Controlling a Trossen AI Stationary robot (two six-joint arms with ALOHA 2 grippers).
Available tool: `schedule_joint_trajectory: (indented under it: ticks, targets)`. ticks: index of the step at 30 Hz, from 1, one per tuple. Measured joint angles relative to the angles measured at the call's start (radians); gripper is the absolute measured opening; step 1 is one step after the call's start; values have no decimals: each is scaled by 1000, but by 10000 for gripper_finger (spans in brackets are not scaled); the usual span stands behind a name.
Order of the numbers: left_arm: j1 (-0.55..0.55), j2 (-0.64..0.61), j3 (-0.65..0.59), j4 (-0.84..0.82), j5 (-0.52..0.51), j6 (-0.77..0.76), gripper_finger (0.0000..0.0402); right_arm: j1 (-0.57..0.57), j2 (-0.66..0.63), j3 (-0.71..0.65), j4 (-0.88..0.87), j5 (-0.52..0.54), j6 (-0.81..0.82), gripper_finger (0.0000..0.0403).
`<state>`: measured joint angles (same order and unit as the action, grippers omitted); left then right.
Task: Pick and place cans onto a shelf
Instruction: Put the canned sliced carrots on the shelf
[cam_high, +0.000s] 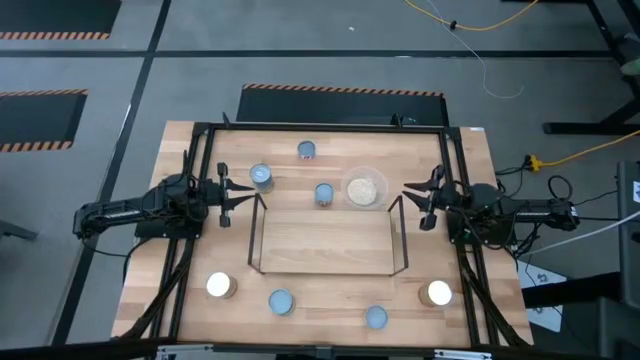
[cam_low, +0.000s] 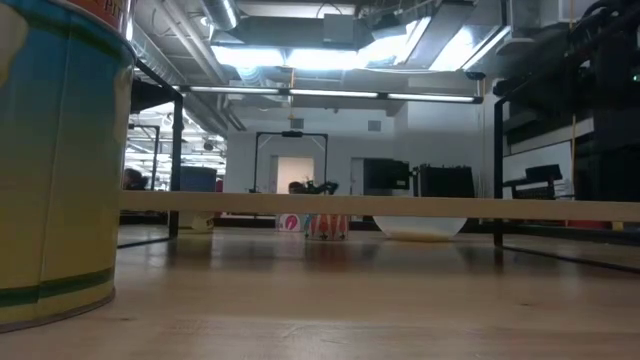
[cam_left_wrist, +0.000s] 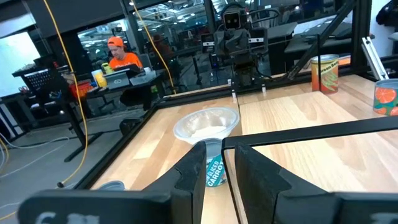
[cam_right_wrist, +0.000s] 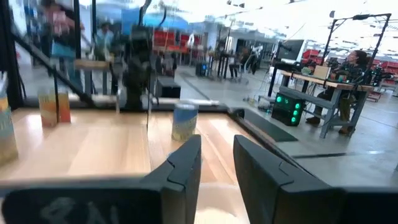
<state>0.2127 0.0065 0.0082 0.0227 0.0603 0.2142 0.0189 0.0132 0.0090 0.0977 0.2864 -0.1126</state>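
Observation:
Several cans stand upright on the wooden table: three at the far side (cam_high: 306, 150) (cam_high: 261, 176) (cam_high: 323, 193) and several along the near edge (cam_high: 220, 285) (cam_high: 281, 301) (cam_high: 376, 317) (cam_high: 438, 293). The black rod shelf (cam_high: 325, 240) stands on the table's middle with nothing on it. My left gripper (cam_high: 228, 196) is open and empty at the shelf's left end. In the left wrist view (cam_left_wrist: 219, 149) it points at a blue can (cam_left_wrist: 214, 169) some way off. My right gripper (cam_high: 420, 202) is open and empty at the shelf's right end; it also shows in the right wrist view (cam_right_wrist: 217, 140).
A clear round dish (cam_high: 364, 188) with tan contents stands just beyond the shelf's far right corner, beside the blue can. A black frame (cam_high: 320, 127) edges the table. One near can (cam_low: 55, 170) fills the low view's left. People sit at desks in the room beyond the table.

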Motion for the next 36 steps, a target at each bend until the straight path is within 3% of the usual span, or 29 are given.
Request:
schedule_joint_trajectory:
  ticks: [4,14,22,28,36]
  targets:
    - [0,0,0,0,0,0,78,0,0,0,55,0,32,124]
    - [0,0,0,0,0,-1,78,0,0,17,154,0,94,225]
    - [0,0,0,0,0,-1,78,0,32,202,52,-2,77,229]
    - [0,0,0,0,0,-1,78,0,171,375,-56,-1,74,228]
    - [0,0,0,0,0,-1,78,-1,469,566,-94,-1,74,227]
